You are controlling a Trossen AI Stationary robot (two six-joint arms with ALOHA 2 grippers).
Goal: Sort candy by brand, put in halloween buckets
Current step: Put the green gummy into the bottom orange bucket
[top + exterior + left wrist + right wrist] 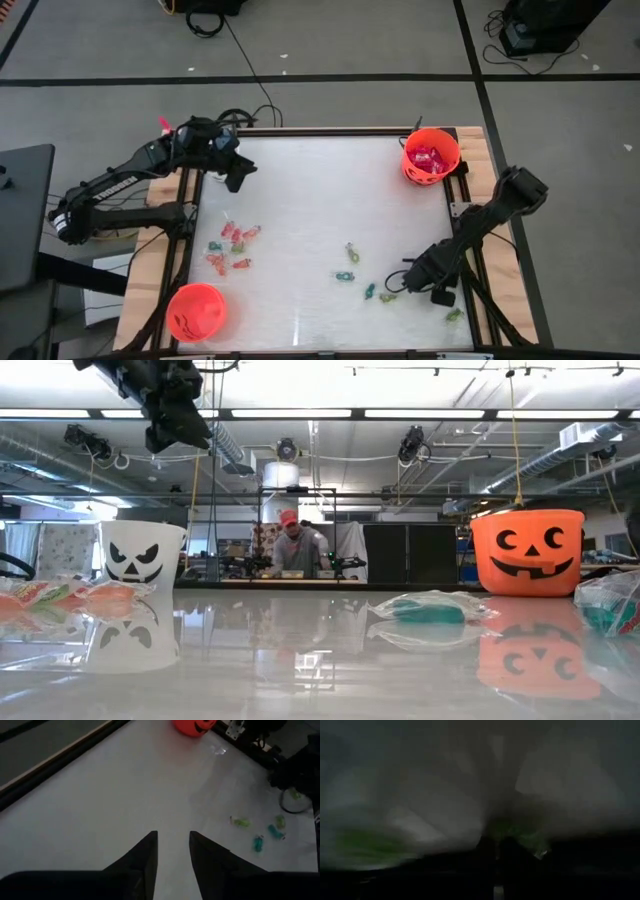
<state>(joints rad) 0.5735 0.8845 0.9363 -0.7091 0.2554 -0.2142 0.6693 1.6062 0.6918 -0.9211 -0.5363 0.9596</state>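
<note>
Right tool (408,280) low on desk (320,200) among green candy (387,296), fingers together, grip on a piece not discernible. Left tool (173,851) raised over far-left corner, fingers slightly apart, holding nothing. Red candy (232,246) clustered at left. Orange buckets: far-right (431,156), near-left (196,311). White bucket (142,552) far-left.

worktop (320,200) white, smooth, glossy, mirrors the buckets. rim looks like pale wood (150,270). orange bucket (527,550) and white bucket (142,552) smooth plastic. candy (430,608) in shiny crinkly clear wrappers.
</note>
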